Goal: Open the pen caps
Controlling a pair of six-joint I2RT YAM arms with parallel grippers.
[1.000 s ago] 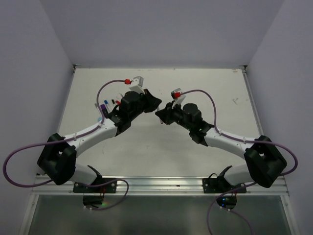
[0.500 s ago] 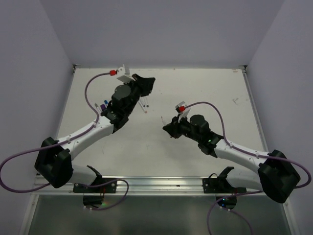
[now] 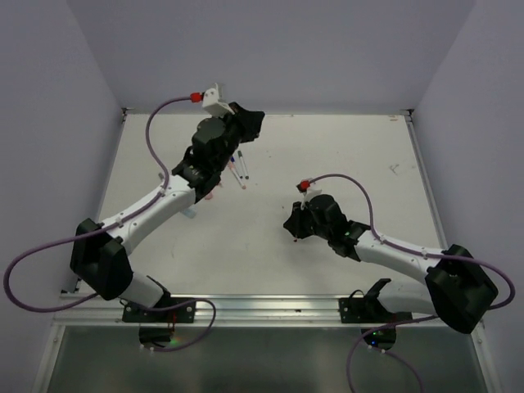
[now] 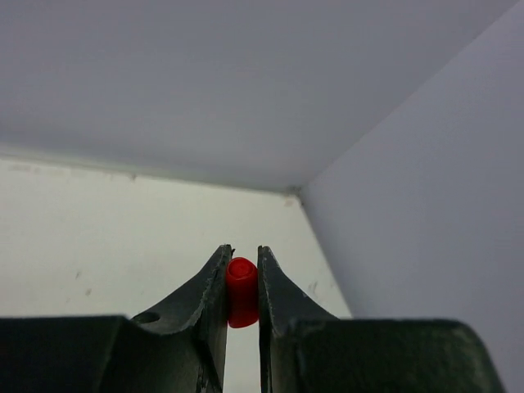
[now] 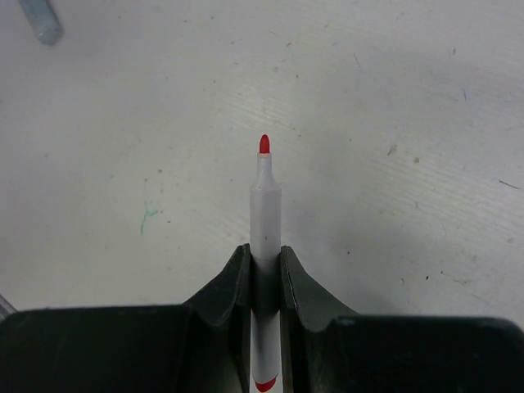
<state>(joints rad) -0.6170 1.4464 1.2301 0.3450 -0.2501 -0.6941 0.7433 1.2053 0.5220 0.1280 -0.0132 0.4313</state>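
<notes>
My left jaws pinch the red cap [image 4: 241,291] at the tips, right jaws clamp the uncapped red pen [image 5: 264,221]; cap could squirt free.

L gripper [image 4: 242,260] high & extended, R gripper [image 5: 264,258] low, both pinched tight.

The left tool [image 4: 243,255] is closed on a red cap [image 4: 241,291]. The cap sits between the two dark fingers [image 4: 209,296] near their tips, touching both inner faces, with its rounded end toward the tips. Its lower end is in the narrow gap between the fingers. Beyond the tips lies the white worktop [image 4: 98,229], lightly speckled. The worktop ends at a back wall [image 4: 205,74] and a side wall [image 4: 426,205] — the two meet in a corner just above and right of the fingertips.
</notes>
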